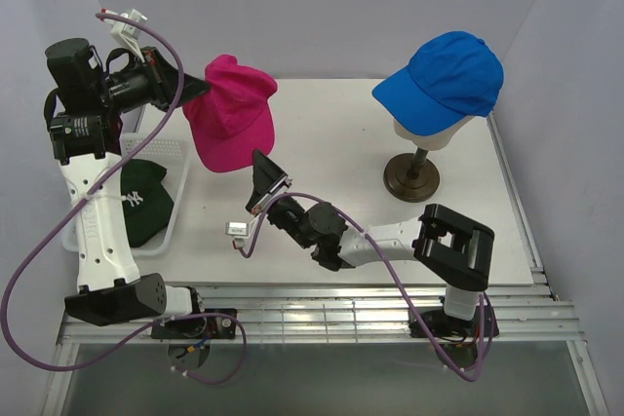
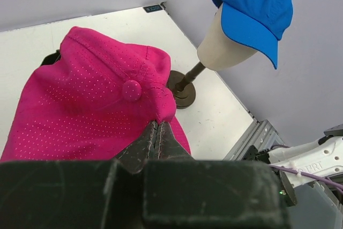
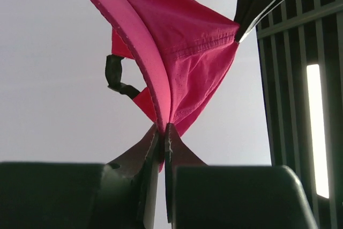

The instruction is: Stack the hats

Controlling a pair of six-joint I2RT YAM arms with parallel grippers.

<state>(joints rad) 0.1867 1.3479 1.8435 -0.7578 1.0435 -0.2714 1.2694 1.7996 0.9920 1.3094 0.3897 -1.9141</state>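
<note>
The pink hat [image 1: 232, 114] hangs in the air, left of the mannequin head [image 1: 427, 133]. The left jaws are clenched on its top cloth and the right jaws on its bottom edge. The blue hat [image 1: 444, 80] sits on the head. The green hat [image 1: 141, 204] lies far left, in a white basket [image 1: 174, 157].

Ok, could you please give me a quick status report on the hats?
Left gripper shut on pink cap. Right gripper shut on it too. Cap held between both. Blue cap on mannequin head, nothing between.
</note>
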